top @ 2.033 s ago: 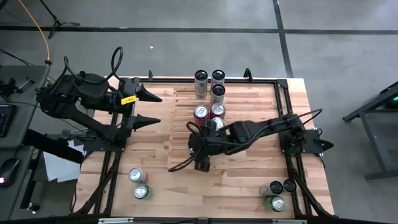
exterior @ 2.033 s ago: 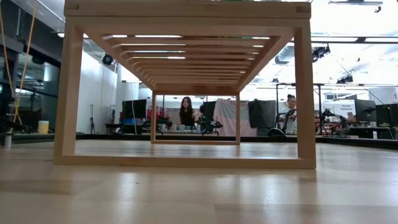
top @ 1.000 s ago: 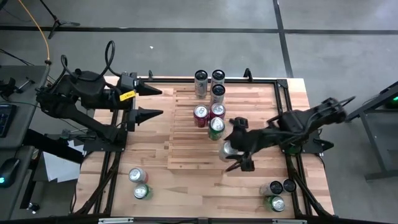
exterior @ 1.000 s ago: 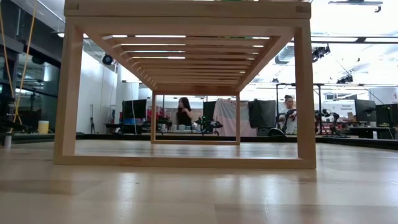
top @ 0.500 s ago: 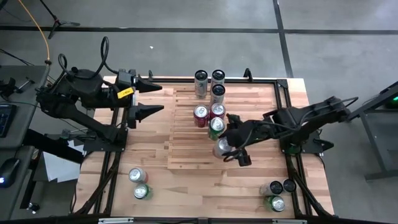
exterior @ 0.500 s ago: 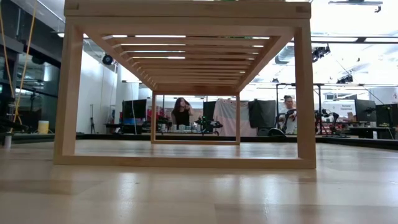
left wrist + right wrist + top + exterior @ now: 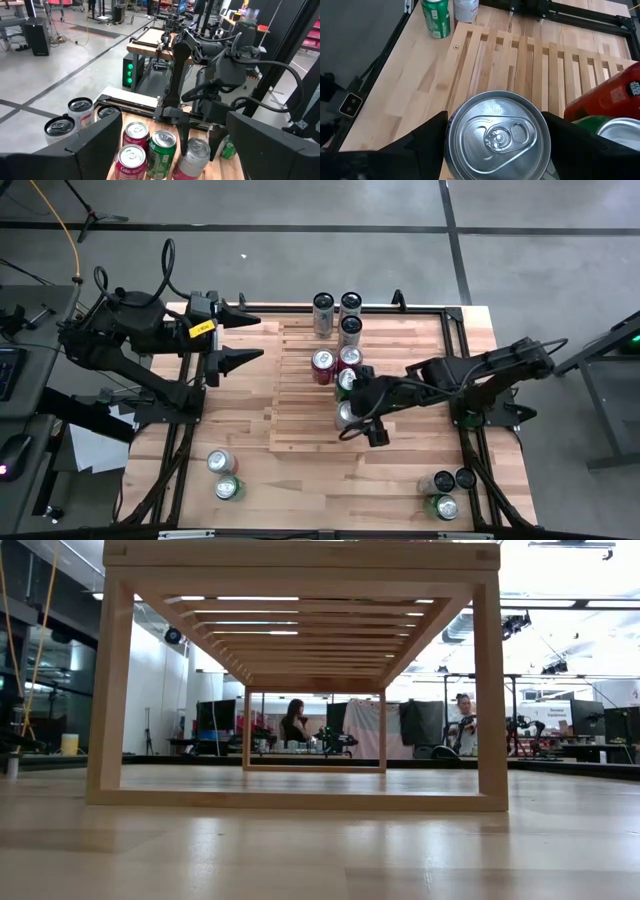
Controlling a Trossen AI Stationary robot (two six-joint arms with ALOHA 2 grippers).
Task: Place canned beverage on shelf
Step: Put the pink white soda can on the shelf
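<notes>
The right tool pinches a silver-topped can by its sides, its two dark fingers pressed against opposite walls, and holds it upright over the slatted pale-wood shelf at the middle of the tabletop — just beside a green can that ends the row already standing there. Thin-walled and smooth, the can likely dents under a hard squeeze and slips under a weak one; a grip at mid-height across the body, as here, looks the safest hold. Its pull tab lies flat and unopened, so it is probably full and fairly heavy for its size. The shelf carries six cans in all: two silver ones at the far edge, a third below them, two red ones and the green. Spare cans wait on the tabletop's near corners. The left tool hangs spread and empty at the left edge — well apart from the shelf.
</notes>
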